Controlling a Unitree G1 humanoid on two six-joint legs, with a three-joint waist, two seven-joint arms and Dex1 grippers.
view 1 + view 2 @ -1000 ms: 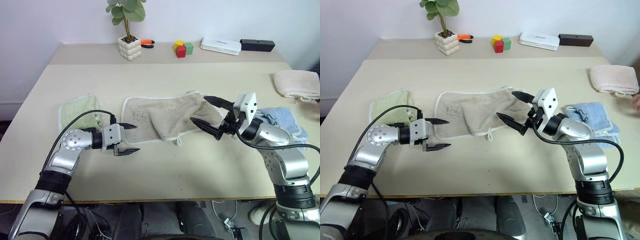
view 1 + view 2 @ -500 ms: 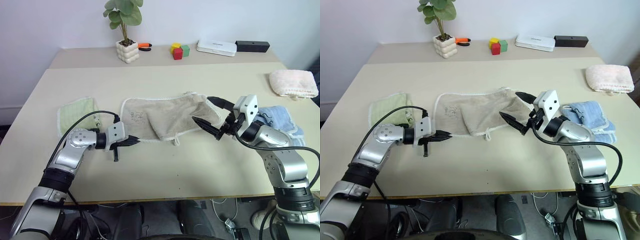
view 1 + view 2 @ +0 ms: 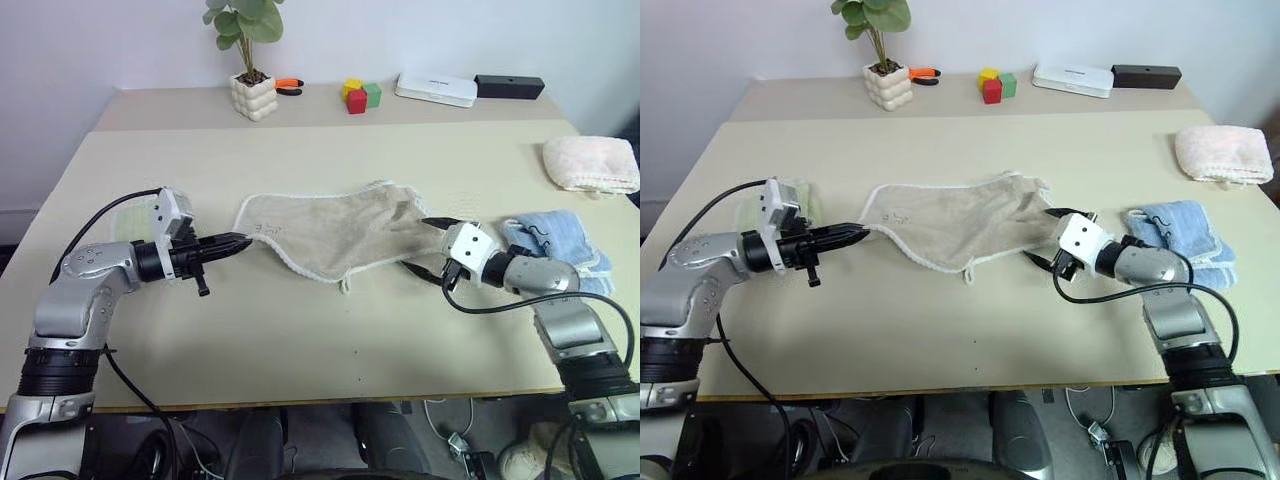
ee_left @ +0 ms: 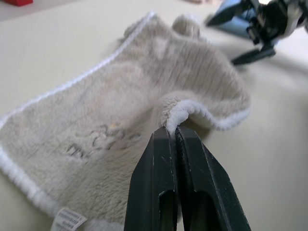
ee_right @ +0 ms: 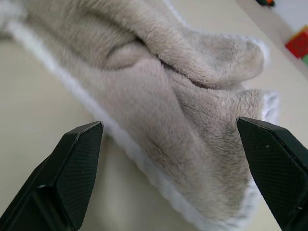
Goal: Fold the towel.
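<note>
On the left part of the table (image 3: 330,340), a light green folded towel (image 3: 805,195) is seen behind the left arm. Just beside it, the left gripper (image 3: 238,240) is found with its two black fingers (image 4: 166,178) pressed together on the white corded edge of the towel (image 3: 340,225), at the near left corner; this corner is raised a little from the surface, as is shown clearly in the left wrist view. A small dark printed mark (image 4: 101,139) is visible on the cloth close to that pinch.

From this corner the beige towel is stretched across the middle of the table, its long axis running from left to right, and its right end is bunched into loose folds. At this right end the right gripper (image 3: 432,245) is placed with its fingers wide apart, one on each side of the bunched end, and nothing is clamped by it yet. Beyond it, to the right, a light blue folded towel (image 3: 565,240) is lying.

The coming move is judged to depend on this relation: the free right end lies directly between the spread fingers, so it should be closed on before the towel can be lifted and folded along its length. The pinched left corner could slip if it is pulled early.
</note>
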